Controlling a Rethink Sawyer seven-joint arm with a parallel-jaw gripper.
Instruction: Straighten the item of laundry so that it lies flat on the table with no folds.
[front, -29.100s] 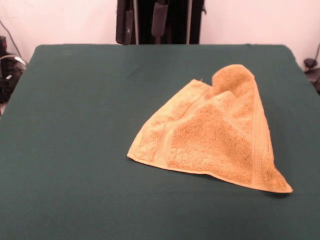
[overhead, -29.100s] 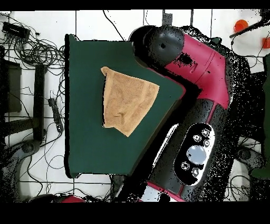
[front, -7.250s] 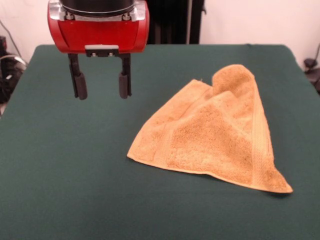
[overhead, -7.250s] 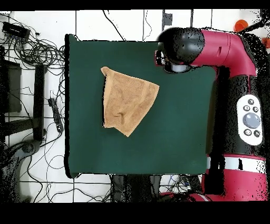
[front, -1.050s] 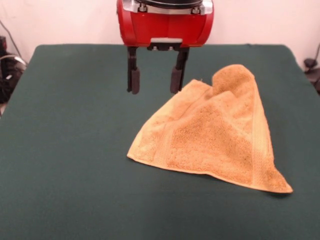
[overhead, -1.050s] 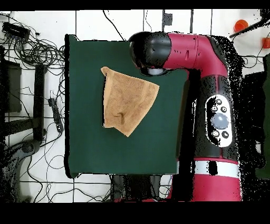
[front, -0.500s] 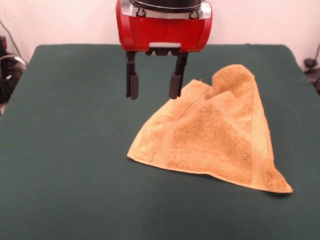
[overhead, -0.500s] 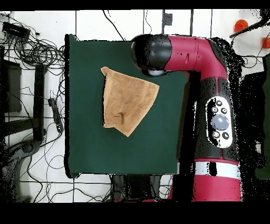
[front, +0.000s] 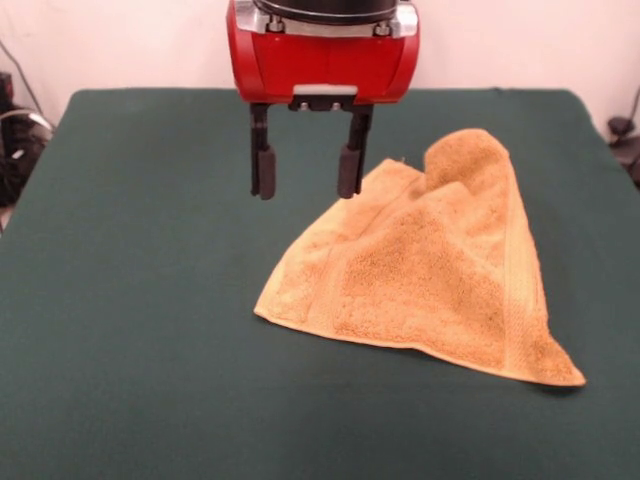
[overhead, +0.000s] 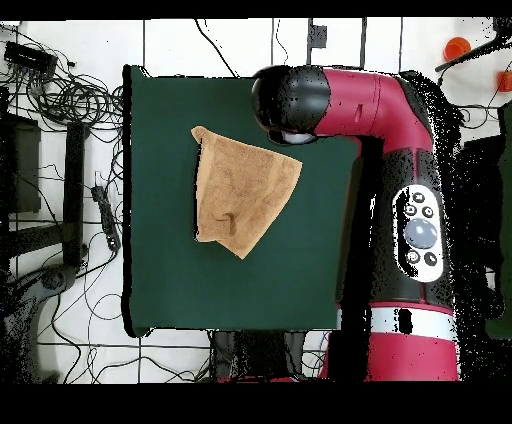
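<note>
The item of laundry (front: 430, 280) is a golden tan-orange towel, folded over itself into a rough triangle with a raised hump at its far end. It lies right of centre on the dark green table (front: 150, 300). In the overhead view the towel (overhead: 240, 190) sits in the table's upper middle. My gripper (front: 306, 175) hangs open above the cloth, just left of the towel's far left edge, with nothing between its fingers. Its right fingertip is close to the towel's edge. From above, the red arm's head (overhead: 292, 103) hides the fingers.
Cables and dark equipment (overhead: 60, 90) lie on the floor beside the table's left edge in the overhead view. The red arm's body (overhead: 400, 200) covers the table's right side there. An orange object (overhead: 457, 47) sits at the top right.
Over the last second the gripper has shifted slightly left and a little lower beside the towel's edge. The towel has not moved.
</note>
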